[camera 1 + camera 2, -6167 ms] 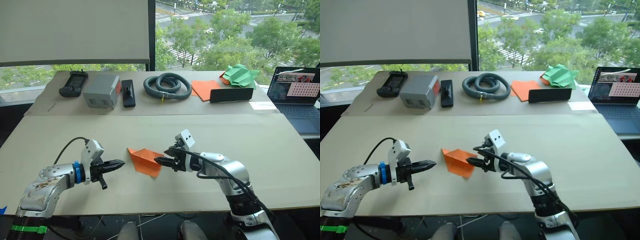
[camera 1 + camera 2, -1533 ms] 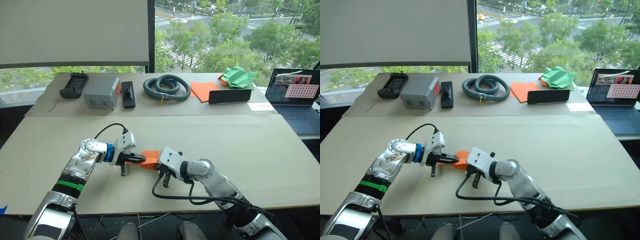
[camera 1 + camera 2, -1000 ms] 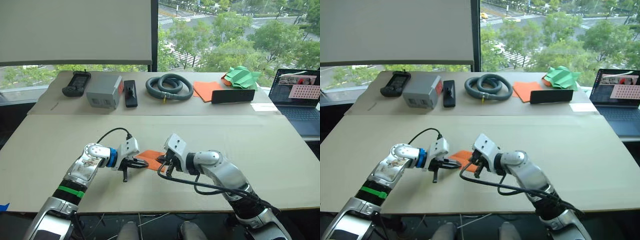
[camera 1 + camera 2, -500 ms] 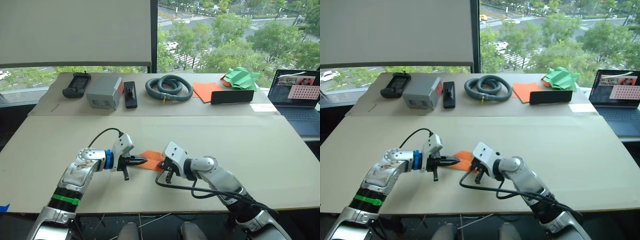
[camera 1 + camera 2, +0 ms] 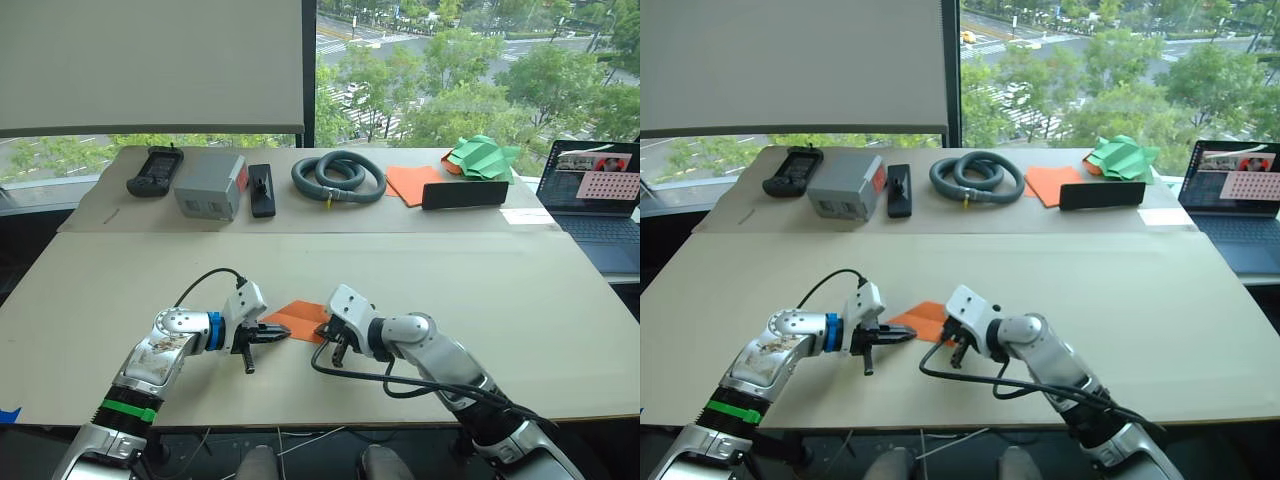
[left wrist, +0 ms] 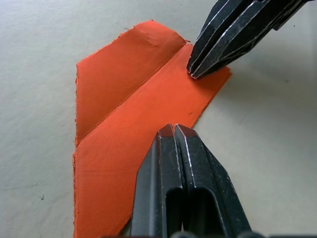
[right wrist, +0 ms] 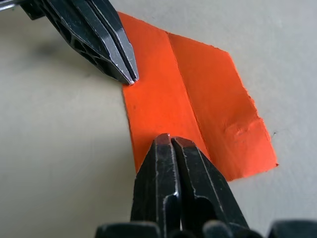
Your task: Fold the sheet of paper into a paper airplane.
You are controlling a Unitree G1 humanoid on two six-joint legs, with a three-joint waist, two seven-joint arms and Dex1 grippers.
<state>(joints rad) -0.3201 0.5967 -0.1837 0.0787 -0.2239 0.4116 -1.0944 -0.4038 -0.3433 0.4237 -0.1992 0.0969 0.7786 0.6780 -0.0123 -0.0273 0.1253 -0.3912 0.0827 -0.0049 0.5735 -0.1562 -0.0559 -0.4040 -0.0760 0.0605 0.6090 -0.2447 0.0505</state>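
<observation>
The orange sheet of paper (image 5: 300, 316) lies flat on the near table, folded into a narrow shape with one long crease (image 6: 133, 114). My left gripper (image 5: 283, 333) is shut, and its tip rests on the paper's left side (image 6: 173, 130). From the other side my right gripper (image 5: 320, 324) points at it, fingers together, its tip on the paper's near right edge (image 7: 166, 139). The two tips face each other a short way apart across the paper. Neither gripper pinches the paper.
On the back table stand a remote (image 5: 150, 183), a grey box (image 5: 210, 186), a black tool (image 5: 262, 188), a coiled hose (image 5: 338, 178), smooth orange sheets (image 5: 410, 182), a black bar (image 5: 463, 193) and a green paper shape (image 5: 482, 155). A laptop (image 5: 595, 190) sits at the far right.
The left gripper's tip has moved in from beside the paper onto its left side. The right arm has lowered, its tip staying at the paper. The paper has become narrower and flatter.
</observation>
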